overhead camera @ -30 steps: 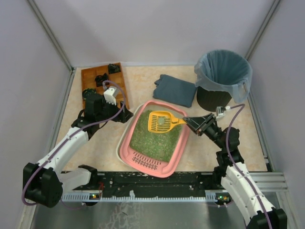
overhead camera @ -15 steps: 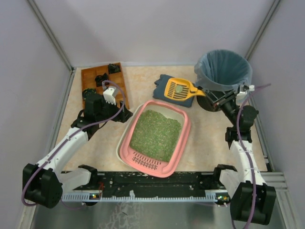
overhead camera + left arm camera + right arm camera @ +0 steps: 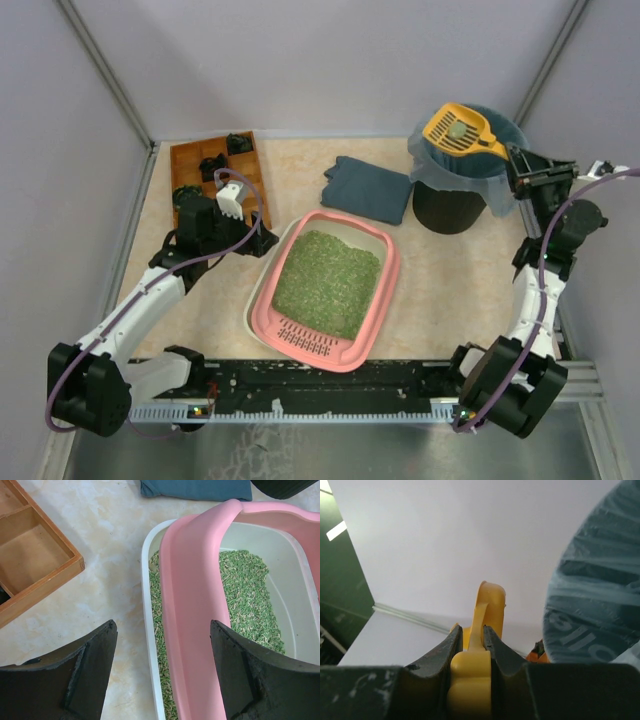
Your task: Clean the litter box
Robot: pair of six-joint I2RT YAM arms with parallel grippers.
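Litter box rim straddled by left gripper, fingers apart, at box's 10 o'clock corner; box sat at table centre. Right gripper clamped on scoop handle, scoop held over bin at 1 o'clock. Box judged stiff, litter-heavy; rim best gripped.

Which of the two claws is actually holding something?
The right gripper: it clamps the yellow scoop over the bin. The left gripper is open at the litter box rim.
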